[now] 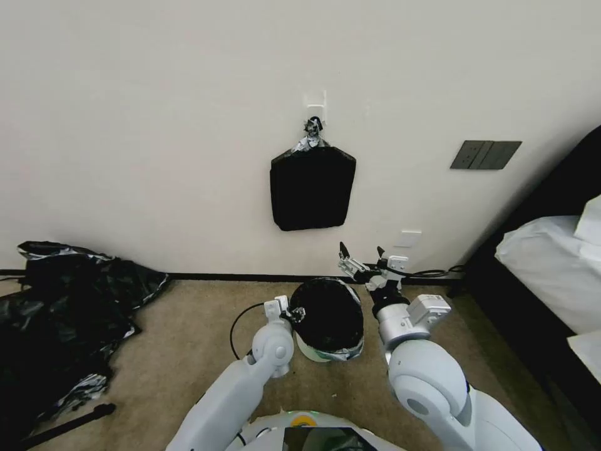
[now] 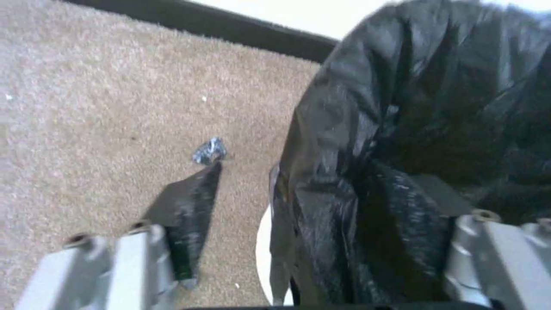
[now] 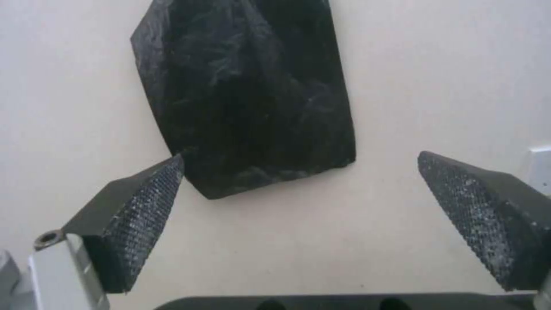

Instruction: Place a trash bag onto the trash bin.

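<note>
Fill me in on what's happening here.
A black trash bag already lines the small cream trash bin on the carpet by the wall. The left end effector is at the bin's rim, open astride the bag's edge. The right end effector is open, raised beside the bin, facing the stack of bags hanging on the wall.

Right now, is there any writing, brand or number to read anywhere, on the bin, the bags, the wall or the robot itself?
None can be read.
trash bin, trash bag: no print shows.
Stack of bags on the wall: plain black.
Dark wall panel: no marks legible.
Left hand, right hand: no labels visible.
</note>
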